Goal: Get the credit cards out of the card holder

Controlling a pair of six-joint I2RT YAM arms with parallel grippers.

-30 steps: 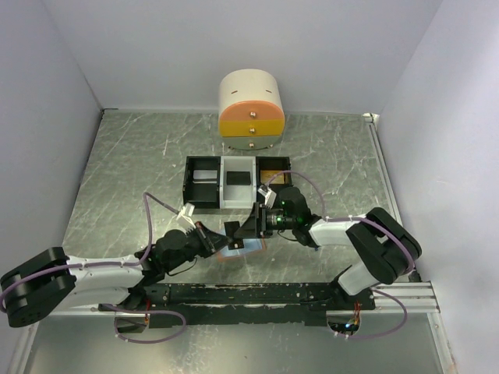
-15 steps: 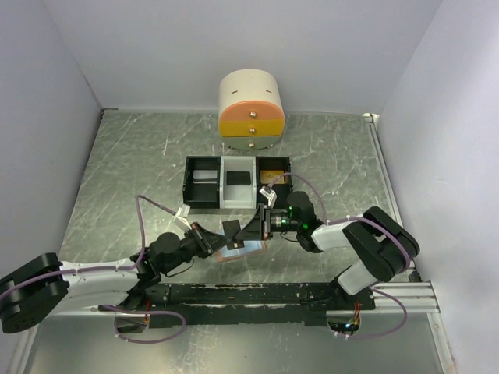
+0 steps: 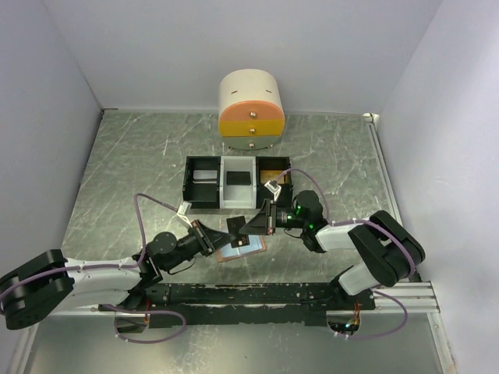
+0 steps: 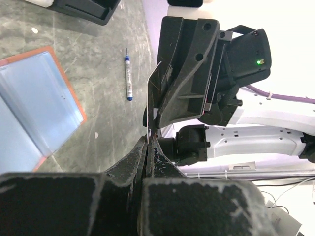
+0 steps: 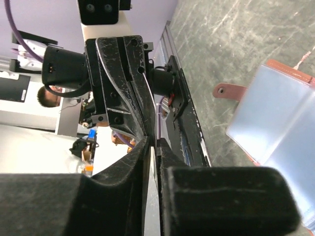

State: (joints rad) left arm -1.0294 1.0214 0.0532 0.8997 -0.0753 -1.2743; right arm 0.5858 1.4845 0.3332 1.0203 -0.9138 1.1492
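Observation:
A dark grey card [image 3: 233, 227] stands on edge above the table between my two grippers. My left gripper [image 3: 217, 234] is shut on its lower edge; in the left wrist view the card [image 4: 152, 103] rises edge-on from the shut left gripper [image 4: 149, 140]. My right gripper [image 3: 249, 226] is shut on the card's other side, and the right wrist view shows the thin card [image 5: 151, 105] running into the right gripper [image 5: 152, 140]. The tan card holder [image 3: 242, 249] lies open below them, blue lining up [image 4: 34, 108] [image 5: 280, 123]. A black card [image 3: 237, 178] and an orange-gold card [image 3: 271, 173] lie in the trays.
Black and white compartment trays [image 3: 201, 204] stand just behind the grippers. A round cream and orange drawer unit [image 3: 251, 113] is at the back. A blue-white pen [image 4: 128, 77] lies on the table beside the holder. White walls enclose the table.
The left gripper has stayed shut on the dark card above the holder, and the right gripper has closed on it. The right arm's elbow has swung slightly right and the left arm has shifted slightly.

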